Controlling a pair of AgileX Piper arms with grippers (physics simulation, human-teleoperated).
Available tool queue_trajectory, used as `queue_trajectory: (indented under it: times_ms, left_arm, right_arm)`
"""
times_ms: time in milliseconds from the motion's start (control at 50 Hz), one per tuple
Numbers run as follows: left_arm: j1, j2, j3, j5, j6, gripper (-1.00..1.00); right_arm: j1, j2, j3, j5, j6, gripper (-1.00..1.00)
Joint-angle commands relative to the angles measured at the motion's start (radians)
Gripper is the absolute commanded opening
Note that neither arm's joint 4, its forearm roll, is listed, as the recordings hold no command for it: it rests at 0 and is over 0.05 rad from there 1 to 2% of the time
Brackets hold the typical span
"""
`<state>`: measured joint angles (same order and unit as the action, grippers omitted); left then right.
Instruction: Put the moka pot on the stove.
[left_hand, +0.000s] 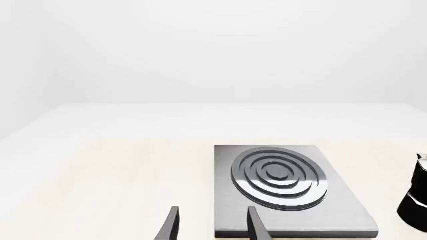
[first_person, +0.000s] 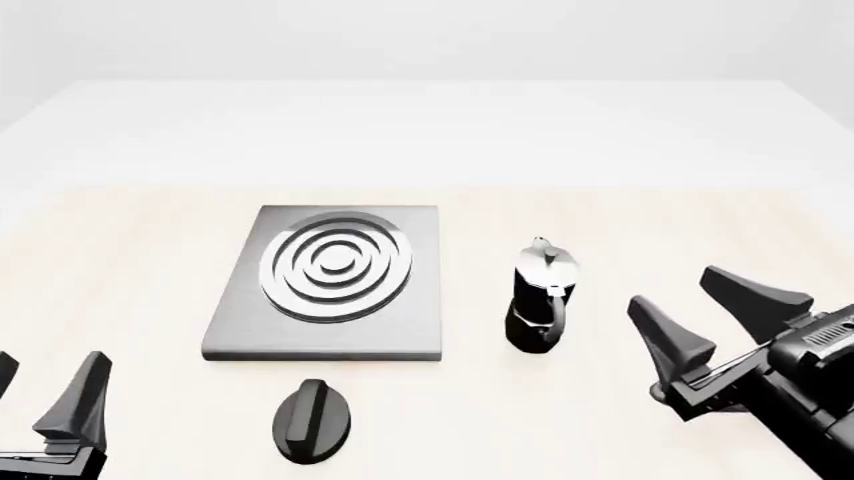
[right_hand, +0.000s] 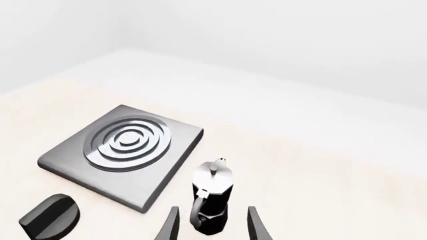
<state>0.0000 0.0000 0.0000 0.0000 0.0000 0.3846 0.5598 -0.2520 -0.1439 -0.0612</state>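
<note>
1. My three views are bright and evenly lit; the light is soft, with no clear direction I can tell.
2. The pale wooden table (first_person: 641, 400) shows almost no cast shadows; only faint darkening hugs the flat grey metal stove (first_person: 240, 320).
3. The silvery ring burner and the shiny lid of the small black faceted moka pot (first_person: 541, 300) carry smooth highlights; no harsh glare.
4. Everything is sharp; no blur or edge distortion; the white background looks washed out.
</note>
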Motion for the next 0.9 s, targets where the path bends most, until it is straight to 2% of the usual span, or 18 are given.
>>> queue_trajectory:
  times_ms: [20, 680, 900]
  left_arm:
    - [0.0, 0.0, 0.0, 0.0, 0.0, 1.0]
    - [0.0, 0.0, 0.0, 0.0, 0.0, 1.0]
    - [0.0, 0.0, 0.0, 0.0, 0.0, 1.0]
  right_arm:
    - [0.017, 0.09, 0.017, -0.077, 0.01, 1.0]
    - [0.016, 0.272, 0.057, -0.244, 0.039, 1.0]
    - [0.022, 0.367, 0.065, -0.34, 0.049, 1.0]
